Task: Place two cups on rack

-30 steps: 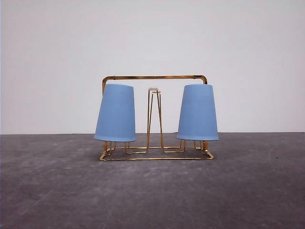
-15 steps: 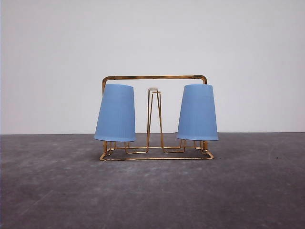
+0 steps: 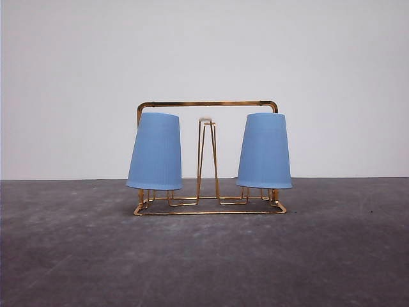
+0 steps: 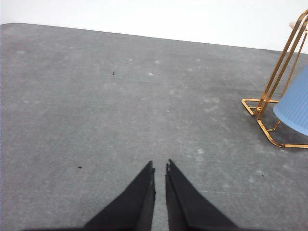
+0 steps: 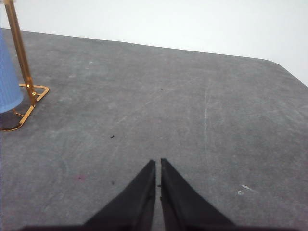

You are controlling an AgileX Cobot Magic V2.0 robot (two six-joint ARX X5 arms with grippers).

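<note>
The gold wire rack (image 3: 209,208) stands at the table's middle in the front view. Two light blue ribbed cups hang upside down on its prongs, one at the left (image 3: 155,151) and one at the right (image 3: 265,151). Between them a bare prong with a white cap (image 3: 205,119) stands free. My left gripper (image 4: 160,166) is shut and empty over bare table, with the rack's corner (image 4: 263,108) and a cup (image 4: 294,108) off to one side. My right gripper (image 5: 158,162) is also shut and empty, away from the rack (image 5: 24,82) and the other cup (image 5: 7,79).
The grey table top (image 3: 204,256) stretches around the rack on all sides. A plain white wall (image 3: 204,57) closes off the back.
</note>
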